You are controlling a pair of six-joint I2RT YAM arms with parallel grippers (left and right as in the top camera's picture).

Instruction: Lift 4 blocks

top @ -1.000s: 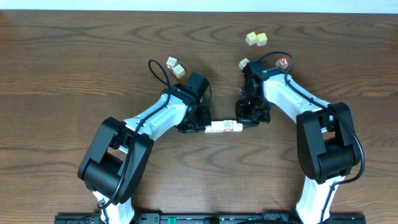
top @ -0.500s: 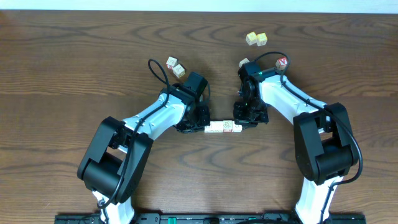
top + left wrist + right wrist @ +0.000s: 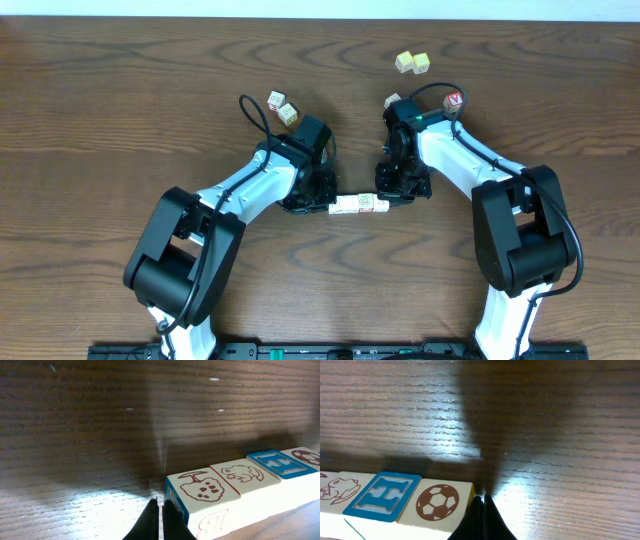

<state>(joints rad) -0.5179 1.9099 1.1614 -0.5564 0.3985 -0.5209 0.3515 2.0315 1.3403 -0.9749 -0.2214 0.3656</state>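
Brown wood-grain tabletop (image 3: 100, 100) is recorded in the overhead view. Four blocks (image 3: 360, 204) are found end to end in one straight row near the middle, between the two arms. The left gripper (image 3: 325, 204) is set against the row's left end and the right gripper (image 3: 388, 199) against its right end. Two pale cubes (image 3: 281, 107) are noted beyond the left arm, two yellowish cubes (image 3: 412, 62) toward the far edge, and a red-lettered cube (image 3: 455, 99) beside the right arm.

Left wrist view: the left gripper (image 3: 160, 521) is seen fully closed, with nothing held between its fingers. Its tips are placed against the end face of the nearest of the blocks (image 3: 240, 487). The top prints are read as a brown figure, a frog, a blue letter and a football.

Right wrist view: the right gripper (image 3: 484, 515) is likewise closed on nothing, its tips placed at the end of the blocks (image 3: 395, 497), by the football print. The row rests on the tabletop.
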